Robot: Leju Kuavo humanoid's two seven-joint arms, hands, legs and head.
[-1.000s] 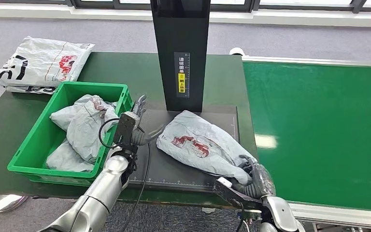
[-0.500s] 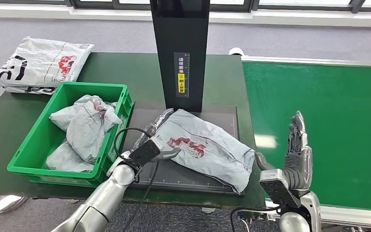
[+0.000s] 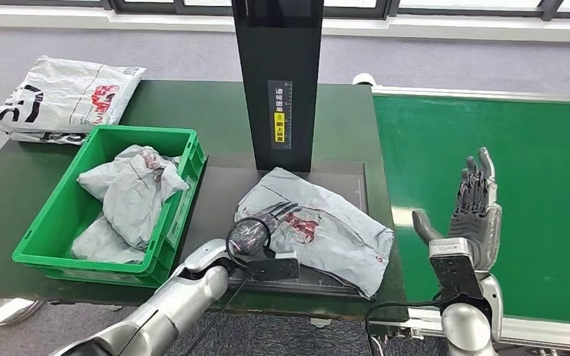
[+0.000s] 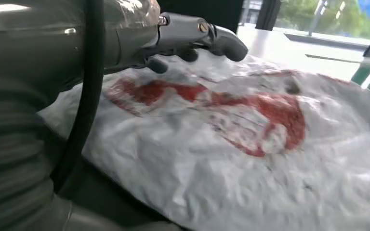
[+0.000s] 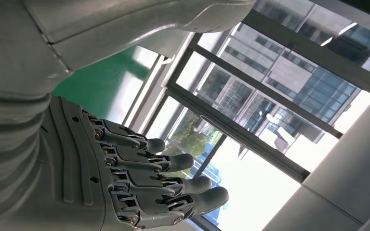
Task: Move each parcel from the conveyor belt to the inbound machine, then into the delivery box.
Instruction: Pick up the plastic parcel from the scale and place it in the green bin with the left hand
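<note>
Parcel (image 3: 319, 230) is lying flat on the inbound machine's dark plate (image 3: 223, 200), right under the black column (image 3: 278, 81). My left hand (image 3: 271, 220) rests on its near edge, fingers spread, nothing gripped. Right hand (image 3: 471, 211) is up over the belt (image 3: 505, 193), fingers apart, empty. I'd get the fingers under the edge before swinging to the green box (image 3: 41, 245).

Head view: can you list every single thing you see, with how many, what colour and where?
Parcel on the scanner pad: one, grey with red print, under the black tower.
Tower: one, black, behind the pad.
Crate: one, green, on the table's left part.
Bags in crate: grey, count unclear.
Bag: one, white, the table's far left corner.
Belt: one, green, right side.
Left hand: fingers resting on the parcel.
Right hand: open, raised over the belt.
</note>
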